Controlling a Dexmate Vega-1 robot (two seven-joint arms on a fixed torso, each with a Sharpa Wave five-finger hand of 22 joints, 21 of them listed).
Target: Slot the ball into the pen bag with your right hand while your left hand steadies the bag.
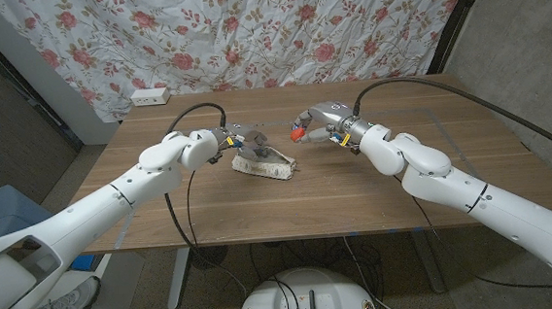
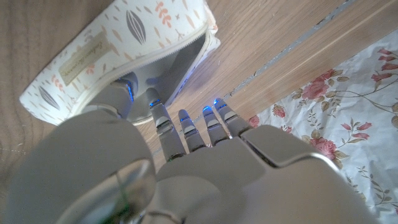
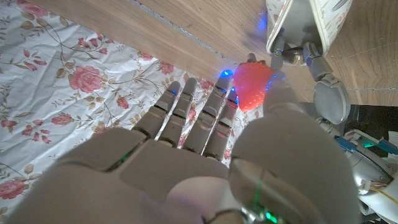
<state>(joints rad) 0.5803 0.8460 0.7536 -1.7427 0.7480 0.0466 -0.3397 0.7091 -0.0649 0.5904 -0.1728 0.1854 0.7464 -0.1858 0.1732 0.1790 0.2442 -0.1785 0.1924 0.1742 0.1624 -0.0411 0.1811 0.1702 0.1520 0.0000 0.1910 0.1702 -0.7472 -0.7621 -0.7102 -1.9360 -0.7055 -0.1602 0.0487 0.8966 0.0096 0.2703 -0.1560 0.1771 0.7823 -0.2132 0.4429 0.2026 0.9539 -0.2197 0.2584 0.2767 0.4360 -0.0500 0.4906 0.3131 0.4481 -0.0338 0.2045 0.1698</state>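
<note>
Right robot hand (image 1: pixel 310 125) pinching a red ball (image 1: pixel 297 132) above the desk (image 1: pixel 375 182), just beside the open pen bag (image 1: pixel 264 165), left robot hand (image 1: pixel 233 139) gripping the bag's open end, flowery cloth (image 1: pixel 248 30) behind.

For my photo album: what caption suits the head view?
Right hand carries a red ball toward the pen bag, held by the left hand.

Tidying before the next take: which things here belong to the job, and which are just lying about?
Job:
red ball, held in the right robot hand
pen bag, open, gripped by the left robot hand

Lying about:
white power strip at the table's far edge
</note>
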